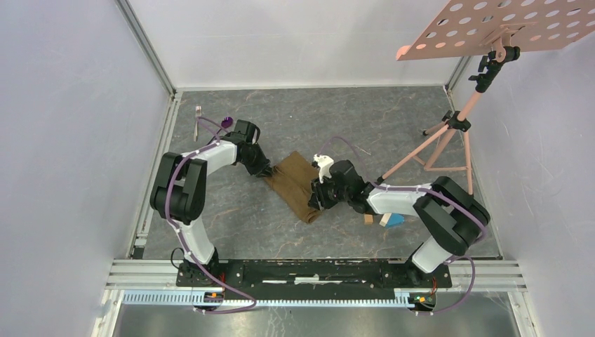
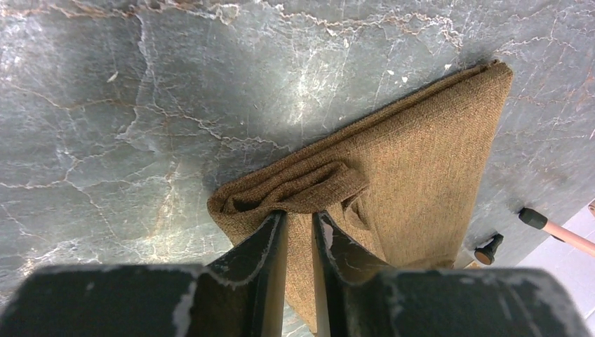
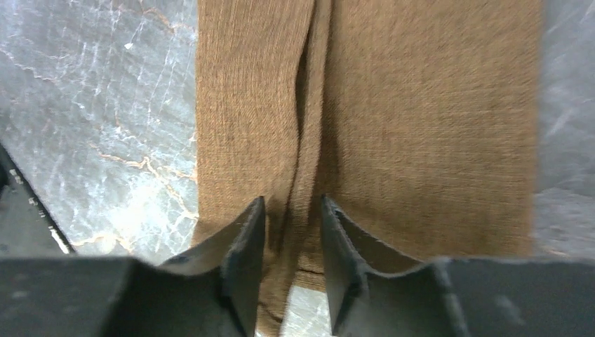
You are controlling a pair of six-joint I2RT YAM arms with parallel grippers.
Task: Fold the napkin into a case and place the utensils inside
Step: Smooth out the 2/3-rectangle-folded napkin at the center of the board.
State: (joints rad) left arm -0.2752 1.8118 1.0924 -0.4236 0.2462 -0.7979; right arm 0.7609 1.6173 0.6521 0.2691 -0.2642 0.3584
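Observation:
The brown napkin (image 1: 295, 184) lies mid-table, partly folded into a broad rectangle with a loose fold along it. My left gripper (image 1: 269, 172) is at its far-left end. In the left wrist view that gripper (image 2: 300, 214) is shut on the napkin (image 2: 421, 154), with a bunched fold at its tips. My right gripper (image 1: 316, 199) is over the napkin's near end. In the right wrist view it (image 3: 293, 200) stands open astride a raised crease of the napkin (image 3: 421, 126). The utensils lie far left near the wall: a silver fork (image 1: 197, 121) and a purple-bowled spoon (image 1: 224, 122).
A pink tripod stand (image 1: 449, 126) carrying a perforated board (image 1: 505, 24) stands at the back right; one of its feet (image 2: 491, 247) is close to the napkin. A blue block (image 1: 391, 220) and a small wooden block (image 1: 368, 219) lie under my right arm. Walls enclose the table.

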